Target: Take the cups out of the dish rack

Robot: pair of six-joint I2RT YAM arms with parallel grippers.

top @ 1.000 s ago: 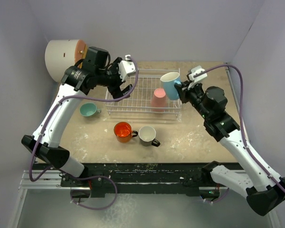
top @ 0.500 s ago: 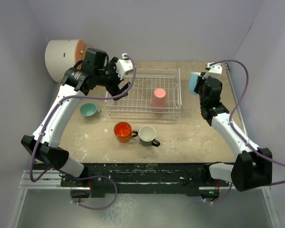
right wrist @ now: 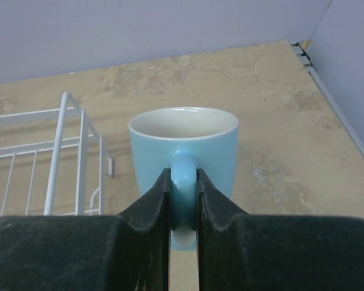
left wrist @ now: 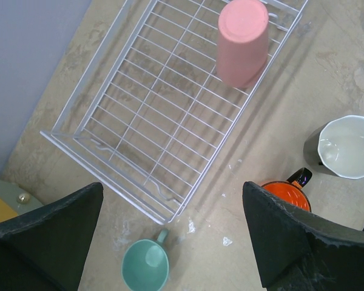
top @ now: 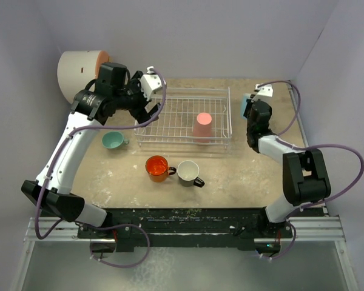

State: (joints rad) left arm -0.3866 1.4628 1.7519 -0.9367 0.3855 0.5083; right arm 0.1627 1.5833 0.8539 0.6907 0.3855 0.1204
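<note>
The white wire dish rack [top: 182, 143] stands at the back middle of the table and holds only the pink tumbler [top: 202, 126], upside down at its right end. My right gripper [top: 250, 111] is shut on the handle of the light blue mug [top: 246, 104], upright just right of the rack and low over the table. In the right wrist view the fingers [right wrist: 151, 206] clamp the handle of the mug [right wrist: 183, 142]. My left gripper [top: 147, 110] is open and empty above the rack's left end [left wrist: 139, 182]. The teal mug [top: 113, 140], the orange mug [top: 157, 167] and the white mug [top: 188, 172] stand on the table.
A white drum with an orange face [top: 79, 70] stands at the back left, close behind my left arm. Walls close the table at the back and sides. The table's right edge [right wrist: 337, 97] lies near the blue mug.
My right arm has carried the light blue mug from above the rack's right end out to the right and down beside the rack. My left gripper has drawn back a little to the left.
</note>
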